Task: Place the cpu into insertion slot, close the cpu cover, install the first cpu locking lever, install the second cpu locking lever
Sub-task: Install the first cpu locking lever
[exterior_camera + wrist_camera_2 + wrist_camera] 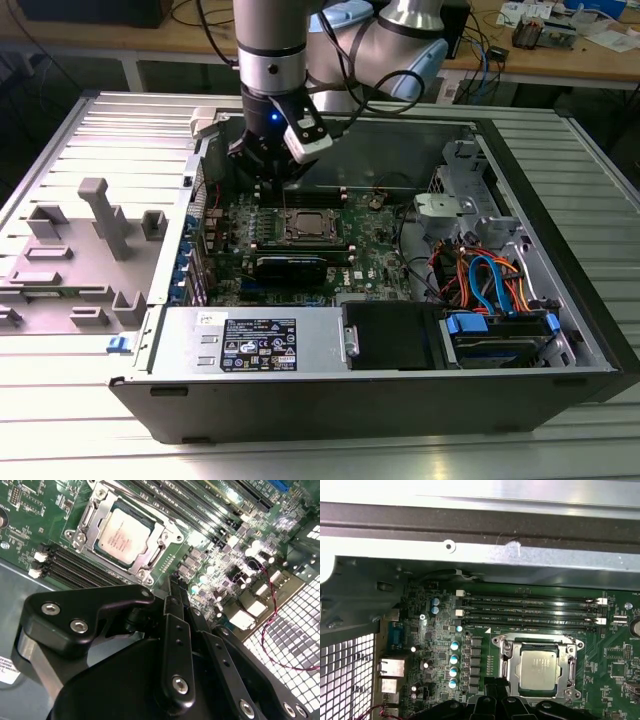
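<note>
The cpu [122, 532] lies flat in the insertion slot [156, 555] on the green motherboard, its silver-grey top showing. The cpu cover [102, 511] is folded down around it as a silver frame. Both wrist views show this, with the cpu [539, 667] inside the frame [506, 659]. In the exterior view the socket [305, 228] sits mid-board. My gripper [175, 585] hangs above the board beside the socket, its black fingers pressed together and holding nothing. In the exterior view the gripper [268, 178] is just behind the socket, toward the view's left. I cannot make out how the locking levers stand.
Long black memory slots [530, 611] run on both sides of the socket. A black expansion card [290, 266] lies in front of it. The case wall [480, 535] and perforated rear panel [295, 645] are close by. Drive bays and coloured cables [490, 285] fill the exterior view's right.
</note>
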`<state>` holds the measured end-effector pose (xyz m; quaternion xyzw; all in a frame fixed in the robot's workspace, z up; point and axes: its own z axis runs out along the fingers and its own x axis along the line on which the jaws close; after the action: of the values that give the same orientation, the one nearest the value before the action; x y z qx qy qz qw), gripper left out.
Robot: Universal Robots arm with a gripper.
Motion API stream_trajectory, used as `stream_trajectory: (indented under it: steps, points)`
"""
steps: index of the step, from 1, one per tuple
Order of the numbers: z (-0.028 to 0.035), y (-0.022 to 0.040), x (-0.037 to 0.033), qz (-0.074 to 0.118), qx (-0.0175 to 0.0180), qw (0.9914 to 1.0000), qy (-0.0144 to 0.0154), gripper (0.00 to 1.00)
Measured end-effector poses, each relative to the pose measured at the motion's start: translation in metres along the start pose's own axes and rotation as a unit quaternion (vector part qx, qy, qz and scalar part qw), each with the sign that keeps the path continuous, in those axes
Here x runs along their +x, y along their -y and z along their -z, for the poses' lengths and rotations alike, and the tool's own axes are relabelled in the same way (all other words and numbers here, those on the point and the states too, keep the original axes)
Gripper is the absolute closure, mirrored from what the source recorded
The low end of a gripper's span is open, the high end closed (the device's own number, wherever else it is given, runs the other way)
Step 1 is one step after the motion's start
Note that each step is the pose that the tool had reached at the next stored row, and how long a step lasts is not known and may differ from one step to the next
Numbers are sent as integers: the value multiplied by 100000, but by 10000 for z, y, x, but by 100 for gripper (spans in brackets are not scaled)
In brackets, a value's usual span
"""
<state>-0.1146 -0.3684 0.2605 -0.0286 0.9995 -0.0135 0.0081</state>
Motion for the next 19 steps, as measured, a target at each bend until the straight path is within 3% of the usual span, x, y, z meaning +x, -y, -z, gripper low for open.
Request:
stream_trajectory:
  steps: [7, 10, 19]
  points:
    - [-1, -115, 11, 287, 4, 100000, 8, 89]
    - [-2, -134, 41, 332, 3, 99999, 8, 89]
    - [0, -203, 45, 343, 4, 99999, 7, 89]
